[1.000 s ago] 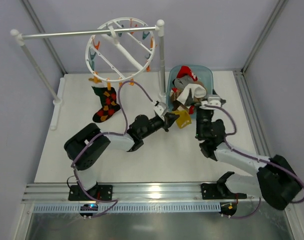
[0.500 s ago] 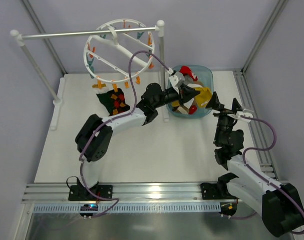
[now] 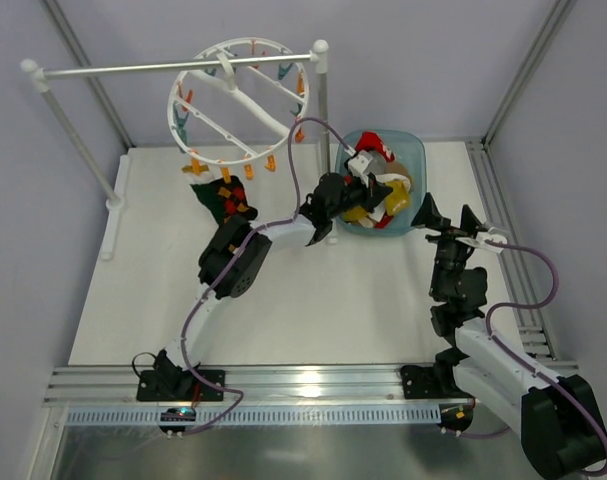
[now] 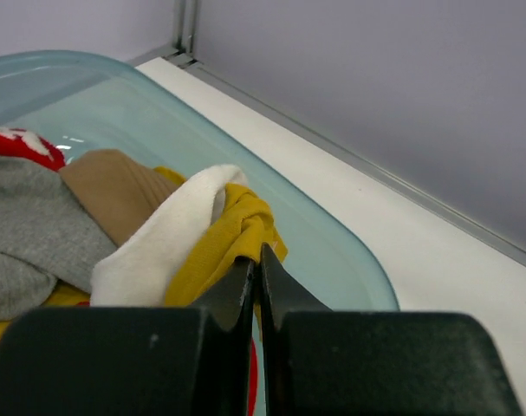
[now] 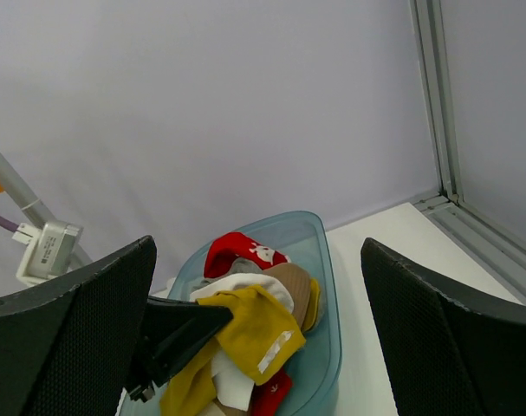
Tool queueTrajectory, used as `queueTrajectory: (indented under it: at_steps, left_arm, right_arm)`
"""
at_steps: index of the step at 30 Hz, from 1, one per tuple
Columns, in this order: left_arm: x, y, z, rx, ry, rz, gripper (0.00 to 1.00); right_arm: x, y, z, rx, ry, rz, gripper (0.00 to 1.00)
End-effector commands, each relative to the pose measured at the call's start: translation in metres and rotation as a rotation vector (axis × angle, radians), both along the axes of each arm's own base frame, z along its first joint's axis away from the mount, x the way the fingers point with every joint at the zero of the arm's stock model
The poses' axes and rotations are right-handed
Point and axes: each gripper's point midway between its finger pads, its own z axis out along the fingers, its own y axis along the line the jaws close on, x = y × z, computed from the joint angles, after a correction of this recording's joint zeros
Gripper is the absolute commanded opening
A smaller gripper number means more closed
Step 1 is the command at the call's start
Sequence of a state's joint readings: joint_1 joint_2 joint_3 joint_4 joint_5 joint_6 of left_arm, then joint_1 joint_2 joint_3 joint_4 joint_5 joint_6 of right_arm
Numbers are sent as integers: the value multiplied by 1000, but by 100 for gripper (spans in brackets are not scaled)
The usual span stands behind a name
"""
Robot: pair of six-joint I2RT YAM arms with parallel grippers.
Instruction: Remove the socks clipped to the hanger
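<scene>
The white wheel-shaped hanger [image 3: 238, 100] hangs from the rail, with orange and teal clips round its rim. One dark argyle sock [image 3: 221, 197] dangles from clips at its lower left edge. My left gripper [image 3: 368, 198] [image 4: 256, 256] is over the blue bin [image 3: 413, 150], shut on a yellow sock [image 4: 232, 227] [image 5: 256, 329] that drapes onto the pile inside. My right gripper [image 3: 448, 216] [image 5: 258, 251] stands open to the right of the bin, nothing between its fingers [image 5: 453, 334].
The bin [image 5: 327, 286] holds red [image 5: 238, 251], white [image 4: 163, 247], tan and grey socks. A straight white rail stand [image 3: 173, 68] with two posts carries the hanger; its right post [image 3: 324, 120] rises just left of the bin. Metal frame rails line the table's right edge.
My left gripper carried the yellow sock farther in over the bin. My right arm drew back to the right. The hanger and argyle sock swung.
</scene>
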State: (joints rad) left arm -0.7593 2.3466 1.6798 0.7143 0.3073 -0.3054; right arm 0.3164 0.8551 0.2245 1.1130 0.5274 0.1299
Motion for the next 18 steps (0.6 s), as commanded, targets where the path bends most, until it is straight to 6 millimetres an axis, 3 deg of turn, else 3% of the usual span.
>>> queueTrajectory:
  at_steps: [1, 3, 8, 12, 15, 18]
  left_arm:
    - [33, 8, 9, -79, 20, 107, 0]
    - [31, 6, 3, -77, 38, 110, 0]
    - [31, 14, -38, 1, 91, 176, 0]
    - [22, 21, -49, 32, 98, 190, 0]
    - [20, 23, -44, 70, 78, 211, 0]
    - [13, 19, -35, 64, 73, 191, 40]
  right_arm:
    - [-10, -2, 14, 56, -84, 19, 100]
    - [-11, -2, 12, 56, -81, 20, 100]
    - [-11, 0, 10, 60, -77, 35, 100]
    - [-10, 2, 7, 70, -76, 50, 100]
    - [-9, 5, 7, 65, -74, 64, 100]
    - [-9, 6, 7, 60, -69, 65, 100]
